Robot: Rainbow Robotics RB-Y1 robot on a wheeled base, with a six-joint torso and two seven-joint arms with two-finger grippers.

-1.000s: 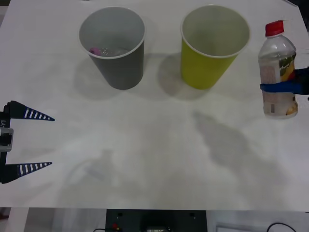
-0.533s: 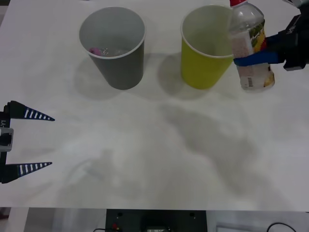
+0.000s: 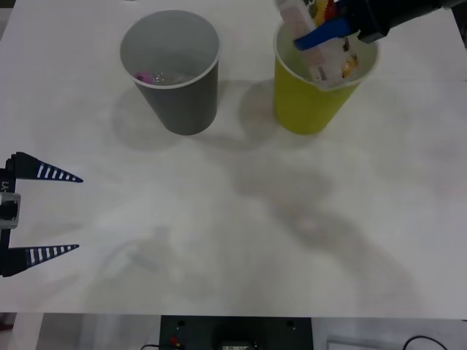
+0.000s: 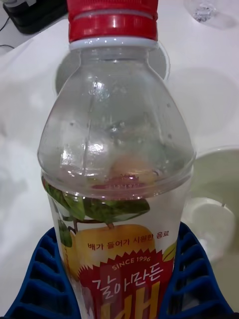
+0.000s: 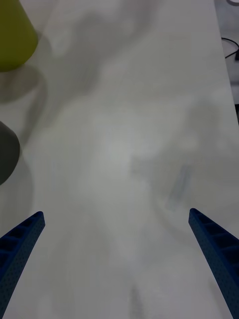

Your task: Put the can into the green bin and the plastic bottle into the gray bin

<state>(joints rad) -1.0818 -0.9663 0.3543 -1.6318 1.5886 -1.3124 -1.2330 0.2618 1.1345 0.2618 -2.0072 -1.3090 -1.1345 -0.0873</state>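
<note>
The right pincer (image 3: 325, 30) grips the plastic bottle (image 3: 321, 44) around its labelled middle, its blue ribbed fingers (image 4: 42, 279) pressed against both sides. In the front view the bottle is tilted, its base over the open mouth of the green bin (image 3: 314, 102) and its upper part leaning toward the far edge of the table (image 3: 233, 219) – the red cap (image 4: 113, 22) is plain in the right wrist view. Whether the base touches the bin's inner wall cannot be told.

The gray bin (image 3: 179, 95) stands just to the left of the green one, apart from it, with a small pink thing (image 3: 144, 76) and something pale and shiny lying at its bottom. Between the held bottle and the gray bin lies the left rim of the green bin.

The left pincer (image 3: 44, 211) rests at the left edge of the table, well apart from both bins, its two fingers spread wide with nothing between them – bare tabletop lies ahead of it in the left wrist view
</note>
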